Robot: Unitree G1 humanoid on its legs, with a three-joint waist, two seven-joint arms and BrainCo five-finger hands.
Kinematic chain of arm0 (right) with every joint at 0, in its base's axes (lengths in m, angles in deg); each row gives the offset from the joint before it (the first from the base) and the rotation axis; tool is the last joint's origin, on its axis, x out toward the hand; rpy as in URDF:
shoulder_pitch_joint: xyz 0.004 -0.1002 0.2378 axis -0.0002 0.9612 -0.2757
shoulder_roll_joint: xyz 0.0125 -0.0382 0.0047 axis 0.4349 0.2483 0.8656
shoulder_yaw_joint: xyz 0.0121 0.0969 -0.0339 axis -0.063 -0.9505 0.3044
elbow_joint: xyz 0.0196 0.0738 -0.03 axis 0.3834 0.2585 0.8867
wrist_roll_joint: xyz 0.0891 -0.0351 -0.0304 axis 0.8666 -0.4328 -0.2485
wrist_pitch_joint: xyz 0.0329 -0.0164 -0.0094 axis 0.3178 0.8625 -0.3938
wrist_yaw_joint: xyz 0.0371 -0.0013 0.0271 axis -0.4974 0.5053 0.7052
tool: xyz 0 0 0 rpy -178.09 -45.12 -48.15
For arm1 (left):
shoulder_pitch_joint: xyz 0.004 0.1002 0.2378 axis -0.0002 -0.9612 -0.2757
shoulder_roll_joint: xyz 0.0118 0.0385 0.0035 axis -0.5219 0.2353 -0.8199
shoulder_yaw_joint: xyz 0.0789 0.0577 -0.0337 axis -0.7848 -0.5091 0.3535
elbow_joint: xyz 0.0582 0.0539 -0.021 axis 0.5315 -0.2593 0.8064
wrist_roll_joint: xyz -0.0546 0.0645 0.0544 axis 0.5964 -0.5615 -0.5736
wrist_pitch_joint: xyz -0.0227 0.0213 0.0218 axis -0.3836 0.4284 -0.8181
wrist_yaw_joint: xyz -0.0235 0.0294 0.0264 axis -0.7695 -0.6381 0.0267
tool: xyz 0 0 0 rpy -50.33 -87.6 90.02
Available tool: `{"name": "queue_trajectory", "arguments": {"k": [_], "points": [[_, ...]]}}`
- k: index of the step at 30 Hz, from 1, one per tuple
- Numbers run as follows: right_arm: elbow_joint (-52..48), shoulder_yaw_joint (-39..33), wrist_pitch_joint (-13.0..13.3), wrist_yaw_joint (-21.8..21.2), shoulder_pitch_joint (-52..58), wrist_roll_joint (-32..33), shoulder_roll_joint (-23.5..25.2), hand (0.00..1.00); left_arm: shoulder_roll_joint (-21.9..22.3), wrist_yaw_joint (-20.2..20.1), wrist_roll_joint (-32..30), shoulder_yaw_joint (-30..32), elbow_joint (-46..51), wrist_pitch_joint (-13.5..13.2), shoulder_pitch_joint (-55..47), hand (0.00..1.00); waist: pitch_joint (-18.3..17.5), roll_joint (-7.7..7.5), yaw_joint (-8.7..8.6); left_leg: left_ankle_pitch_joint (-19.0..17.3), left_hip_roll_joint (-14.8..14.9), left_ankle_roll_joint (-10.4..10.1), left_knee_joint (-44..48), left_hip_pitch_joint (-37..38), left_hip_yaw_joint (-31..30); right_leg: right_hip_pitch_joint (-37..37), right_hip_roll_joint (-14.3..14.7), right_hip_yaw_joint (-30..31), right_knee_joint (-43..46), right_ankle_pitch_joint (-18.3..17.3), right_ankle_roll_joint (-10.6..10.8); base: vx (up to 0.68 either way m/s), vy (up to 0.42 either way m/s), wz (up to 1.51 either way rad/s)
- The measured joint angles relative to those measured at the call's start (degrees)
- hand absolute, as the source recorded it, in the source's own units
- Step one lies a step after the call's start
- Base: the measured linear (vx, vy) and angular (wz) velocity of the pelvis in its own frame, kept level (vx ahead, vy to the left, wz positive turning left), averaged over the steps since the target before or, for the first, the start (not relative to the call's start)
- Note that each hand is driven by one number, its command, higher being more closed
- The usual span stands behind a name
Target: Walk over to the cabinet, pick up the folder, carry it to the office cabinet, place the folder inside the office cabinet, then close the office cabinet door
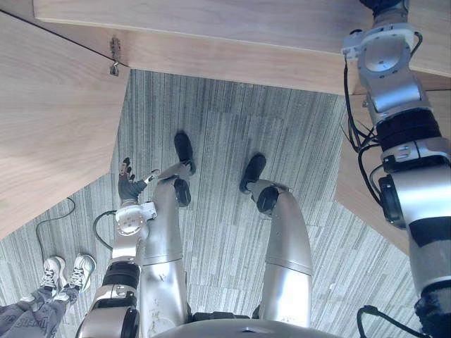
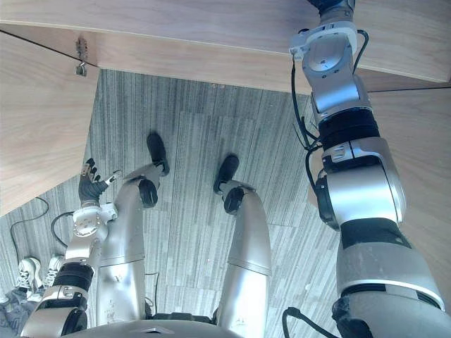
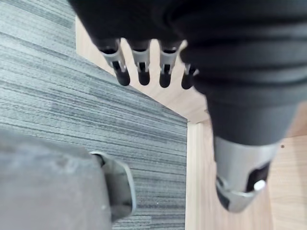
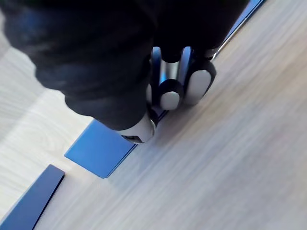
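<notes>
A blue folder (image 4: 101, 149) lies flat on a pale wooden surface (image 4: 225, 158). My right hand (image 4: 173, 92) is on top of it, fingers curled over its edge and thumb (image 4: 140, 129) pressed against it. The right arm (image 1: 398, 98) reaches up past the top of the eye views over the wooden cabinet shelf (image 1: 246, 32). My left hand (image 1: 129, 184) hangs low beside my left leg, its fingers (image 3: 139, 72) straight and holding nothing.
A wooden panel (image 1: 49, 120) with a small metal fitting (image 1: 114, 58) stands at the left, and another wooden panel (image 1: 356, 190) at the right. Grey striped carpet (image 1: 225, 127) lies between them. A person's shoes (image 1: 67, 271) stand at lower left. A second dark blue strip (image 4: 33, 201) lies near the folder.
</notes>
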Motion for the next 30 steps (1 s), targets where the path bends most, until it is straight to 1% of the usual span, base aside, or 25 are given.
{"name": "queue_trajectory", "arguments": {"k": [1,4,7,10,12,14,15,17,18,20,21,23,25,26,28,29,30], "points": [[0.0,-0.3,0.0,0.0,0.0,0.8,0.0,1.00,0.0,0.0,0.0,0.0,0.0,0.0,0.0,0.00,0.0,0.00,0.00,0.0,0.0,0.0,0.0,0.0,0.1,0.0,0.0,0.0,0.0,0.0,0.0,-0.05,0.012,0.00],[0.0,-4.2,-0.1,0.1,0.5,3.8,1.3,1.00,0.1,0.1,0.0,0.0,0.0,0.1,0.0,0.00,0.0,0.00,0.01,0.4,0.1,-0.2,0.4,0.1,0.2,0.3,-0.1,0.0,-0.1,0.7,0.3,-0.05,0.012,-0.02],[-0.2,-9.0,-0.3,0.6,2.3,8.0,2.6,1.00,0.3,0.2,0.0,0.0,-0.1,0.5,0.0,0.00,0.0,0.00,0.21,0.7,0.1,0.5,0.5,0.7,0.4,1.0,-0.1,0.1,-0.1,0.8,0.2,-0.01,0.000,0.00],[-3.5,-15.1,-1.4,2.2,6.1,13.0,4.1,1.00,0.8,0.3,0.0,0.5,-0.1,1.0,0.0,0.00,0.0,0.00,0.94,0.2,0.7,0.9,1.2,1.6,0.6,2.1,0.2,0.1,-0.1,0.7,0.2,-0.04,-0.005,-0.06],[-7.7,-16.8,-1.6,3.2,9.1,14.7,5.6,1.00,0.9,0.5,0.0,0.7,-0.1,1.6,0.0,0.00,0.0,0.00,0.87,-0.2,1.0,1.1,1.7,2.0,0.8,2.5,0.4,0.3,0.0,0.7,0.2,-0.03,-0.008,-0.13],[-16.1,-18.3,-1.6,4.9,13.9,14.6,8.1,1.00,0.8,0.5,0.0,1.3,-0.1,2.2,0.0,0.00,0.0,0.00,0.82,-0.9,1.9,1.3,3.0,2.6,0.8,3.3,0.9,0.3,0.1,0.8,-0.3,-0.03,-0.007,-0.18],[-18.4,-18.7,-1.6,5.4,15.1,14.5,9.0,1.00,0.9,0.5,0.0,1.4,-0.1,2.4,-0.1,0.00,0.0,0.00,0.71,-1.0,2.0,1.4,3.2,3.0,0.9,3.6,1.0,0.4,0.2,0.8,-0.4,-0.03,-0.007,-0.12],[-27.7,-19.5,-1.6,6.9,19.4,14.0,11.6,1.00,2.0,0.5,-0.1,1.7,-0.1,2.6,-0.1,0.00,0.0,-0.01,0.24,-1.4,2.2,1.4,3.4,5.0,1.4,5.4,1.1,0.9,0.2,0.7,-0.4,-0.02,-0.006,-0.06],[-30.0,-19.5,-1.6,7.0,20.5,13.7,12.1,1.00,2.3,0.5,-0.1,1.6,-0.1,2.9,-0.1,0.00,0.0,-0.01,0.14,-1.6,2.2,1.3,3.4,5.6,1.4,6.0,1.1,1.0,0.1,0.7,-0.3,-0.03,-0.003,-0.07],[-40.4,-19.1,-1.3,7.7,26.1,10.2,14.6,1.00,3.6,0.3,-0.3,1.2,-0.1,3.2,-0.6,0.00,0.0,-0.02,-0.13,-2.6,2.6,0.7,3.1,8.5,1.5,9.1,1.9,1.3,-1.0,0.5,-0.1,-0.03,-0.002,-0.10],[-42.6,-18.7,-1.1,7.7,27.6,9.3,15.2,1.00,3.9,0.1,-0.4,1.0,-0.1,3.4,-0.9,0.00,0.0,-0.03,-0.29,-2.7,2.6,0.7,2.8,9.5,1.6,10.1,1.9,1.3,-1.4,0.4,0.1,-0.03,-0.006,-0.08],[-48.6,-17.1,-0.7,7.5,32.5,7.0,16.3,1.00,4.9,-0.4,-1.1,0.7,-0.1,3.8,-2.0,0.00,0.0,-0.04,-0.40,-2.9,2.6,0.7,1.2,13.0,2.2,13.4,2.2,1.3,-3.4,0.2,-0.3,-0.01,-0.010,-0.09],[-55.5,-14.1,0.7,6.1,40.1,4.6,18.4,1.00,5.3,-0.5,-1.6,0.5,-0.3,4.3,-4.2,0.00,0.0,-0.07,-0.62,-2.9,2.6,0.6,-1.6,18.4,3.4,18.5,2.6,1.3,-7.0,0.9,-0.1,0.02,-0.014,-0.17],[-56.8,-13.1,1.0,5.8,42.0,3.9,19.1,1.00,5.3,-0.5,-2.0,0.5,-0.2,4.4,-4.8,0.00,0.0,-0.08,-0.64,-2.9,2.6,0.5,-2.3,19.9,3.6,19.9,2.8,1.3,-8.1,1.2,0.0,0.06,-0.023,-0.16],[-60.3,-9.0,2.1,3.0,49.6,1.7,21.7,1.00,5.4,-1.6,-3.0,0.7,-0.4,4.7,-6.7,0.00,-0.2,-0.12,-0.69,-3.2,2.6,0.0,-4.9,25.8,4.7,25.7,3.2,1.2,-11.8,2.1,0.3,0.10,-0.041,-0.13],[-60.7,-7.3,2.5,1.7,51.9,0.4,22.6,1.00,5.5,-1.8,-3.6,0.9,-0.7,4.7,-7.3,0.00,-0.6,-0.17,-0.74,-3.2,2.6,0.0,-5.8,27.6,4.8,27.7,3.6,1.2,-13.3,2.7,0.2,0.14,-0.038,-0.15],[-60.8,-4.1,3.0,0.0,56.4,-1.7,24.0,1.00,5.9,-2.0,-4.1,1.2,-1.5,4.8,-8.2,0.00,-2.5,-0.40,-0.80,-3.2,2.6,0.0,-7.2,29.8,5.3,30.1,4.1,1.2,-15.7,3.5,1.0,0.13,-0.021,-0.11]]}}
